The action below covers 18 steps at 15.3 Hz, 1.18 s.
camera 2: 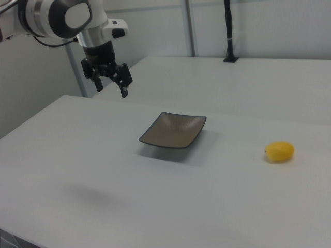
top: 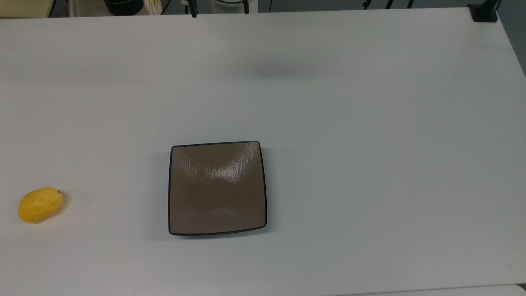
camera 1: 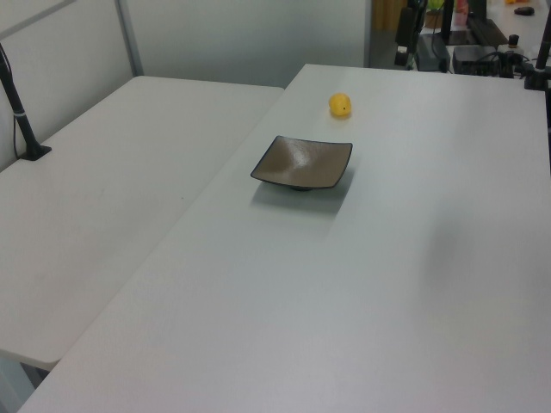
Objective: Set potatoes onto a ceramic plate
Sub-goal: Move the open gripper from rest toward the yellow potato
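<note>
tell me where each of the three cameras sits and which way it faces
Top view: overhead, looking down on the table, ceramic plate and potato.
Left view: raised at one table end, potato beyond plate.
Right view: raised at the opposite side, showing the arm and open gripper hanging above the table.
All share plate and potato.

Yellow potato [top: 40, 204]; streaky brown, black-rimmed ceramic plate [top: 217, 188]; white table [top: 370, 123].
</note>
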Available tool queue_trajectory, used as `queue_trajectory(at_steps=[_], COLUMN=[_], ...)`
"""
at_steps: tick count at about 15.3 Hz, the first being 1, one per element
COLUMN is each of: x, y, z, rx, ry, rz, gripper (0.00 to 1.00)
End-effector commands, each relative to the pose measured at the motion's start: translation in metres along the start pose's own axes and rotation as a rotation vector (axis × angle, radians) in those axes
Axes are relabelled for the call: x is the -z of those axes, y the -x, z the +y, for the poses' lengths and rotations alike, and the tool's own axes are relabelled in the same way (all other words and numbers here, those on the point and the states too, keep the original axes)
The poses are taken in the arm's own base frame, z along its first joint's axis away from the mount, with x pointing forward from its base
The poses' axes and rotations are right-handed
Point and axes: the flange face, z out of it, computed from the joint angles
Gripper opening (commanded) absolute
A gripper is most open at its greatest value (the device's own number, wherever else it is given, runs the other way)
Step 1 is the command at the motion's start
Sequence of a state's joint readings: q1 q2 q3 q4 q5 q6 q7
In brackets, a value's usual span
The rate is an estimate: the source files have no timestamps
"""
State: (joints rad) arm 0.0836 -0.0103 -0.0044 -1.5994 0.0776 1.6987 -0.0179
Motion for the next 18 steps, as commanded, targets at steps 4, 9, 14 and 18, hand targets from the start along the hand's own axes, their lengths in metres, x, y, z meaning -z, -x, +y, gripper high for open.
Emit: queue_trajectory(at_steps=[4, 9, 14, 18], x=[-0.002, -0.004, -0.013, -0.005], y=[0.003, 0.003, -0.002, -0.005], z=[0.002, 0.004, 0.016, 0.030], rx=[-0.022, -0.021, -0.042, -0.149], ry=[-0.011, -0.008, -0.001, 0.008], rz=[0.012, 0.005, -0.009, 0.010], gripper=[1.00, 1.00, 1.00, 1.00])
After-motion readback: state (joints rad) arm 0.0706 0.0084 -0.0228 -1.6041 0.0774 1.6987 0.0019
